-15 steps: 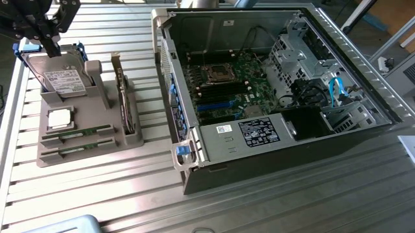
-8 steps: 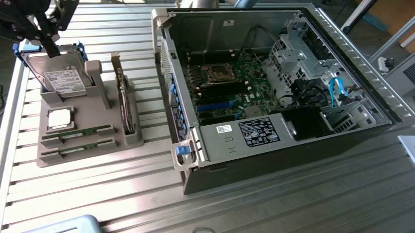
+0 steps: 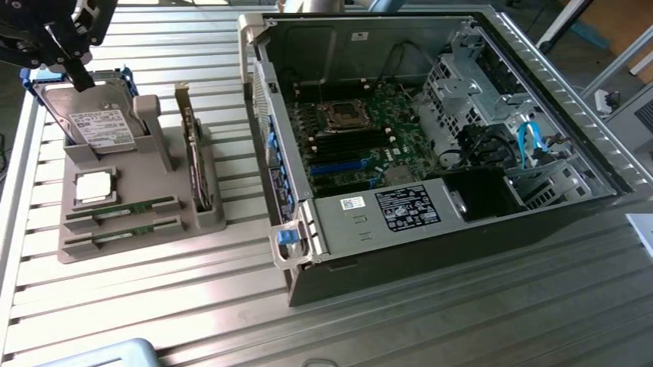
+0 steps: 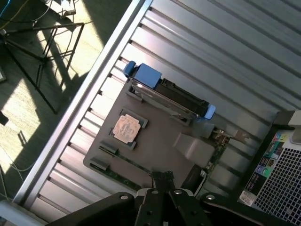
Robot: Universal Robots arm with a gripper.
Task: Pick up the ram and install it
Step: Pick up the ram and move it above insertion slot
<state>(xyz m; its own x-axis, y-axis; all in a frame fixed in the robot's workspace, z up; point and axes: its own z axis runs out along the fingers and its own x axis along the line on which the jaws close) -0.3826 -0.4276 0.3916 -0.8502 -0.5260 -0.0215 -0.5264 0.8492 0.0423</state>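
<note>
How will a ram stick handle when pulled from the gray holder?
Probably stiff and light: the ram is a thin, narrow green board. Likely fragile, since small parts sit exposed on it. It seems seated on edge in a slot of the gray holder, so it may bind if pulled crooked.

Ribbed metal table is left bare between grey plastic holder and black computer case; holder's crowded by silver hard drive.
</note>
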